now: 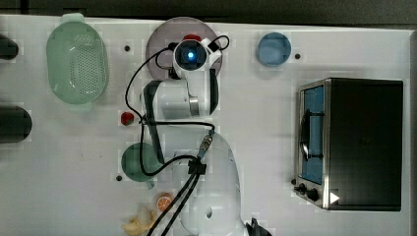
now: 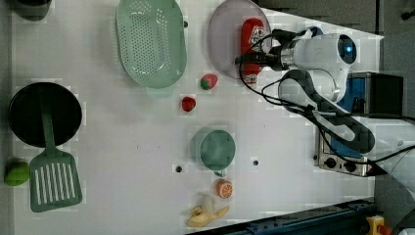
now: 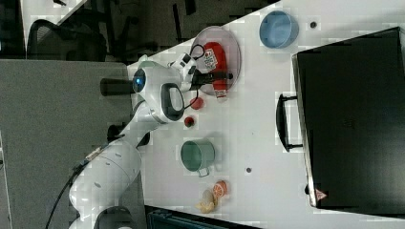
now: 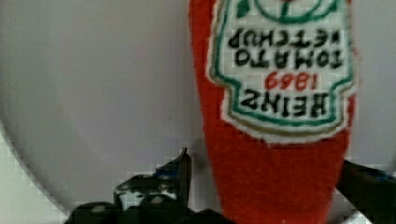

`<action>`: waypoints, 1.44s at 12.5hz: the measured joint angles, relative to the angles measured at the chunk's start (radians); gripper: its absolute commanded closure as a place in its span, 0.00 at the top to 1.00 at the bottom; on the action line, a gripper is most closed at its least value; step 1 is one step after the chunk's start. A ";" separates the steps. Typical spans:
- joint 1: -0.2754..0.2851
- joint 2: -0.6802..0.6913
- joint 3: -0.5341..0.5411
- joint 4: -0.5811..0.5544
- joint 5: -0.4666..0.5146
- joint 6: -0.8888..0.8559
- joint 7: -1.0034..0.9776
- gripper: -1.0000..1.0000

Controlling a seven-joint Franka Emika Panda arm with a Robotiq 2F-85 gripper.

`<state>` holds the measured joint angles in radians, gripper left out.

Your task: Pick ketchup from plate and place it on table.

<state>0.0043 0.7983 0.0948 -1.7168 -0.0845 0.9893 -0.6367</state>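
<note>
Two fingers [image 4: 180,175] stand wide apart astride the ketchup [image 4: 275,140], not clamped, in the wrist view. The left view shows the bottle [image 2: 251,46] lying on the plate [image 2: 222,41], cap overhanging the rim; the top view's arm hides most of it.

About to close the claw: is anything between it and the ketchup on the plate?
Nothing visible. The open claw already straddles the ketchup, one finger on each side, with bare plate showing in the small gaps between fingers and bottle.
</note>
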 measured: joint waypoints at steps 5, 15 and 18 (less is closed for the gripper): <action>-0.001 -0.006 -0.006 0.010 -0.002 0.011 -0.001 0.60; -0.011 -0.227 -0.016 0.007 0.139 -0.232 -0.002 0.60; -0.018 -0.426 -0.014 0.017 0.139 -0.422 -0.002 0.60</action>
<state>-0.0141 0.3728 0.0812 -1.7002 0.0549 0.5669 -0.6387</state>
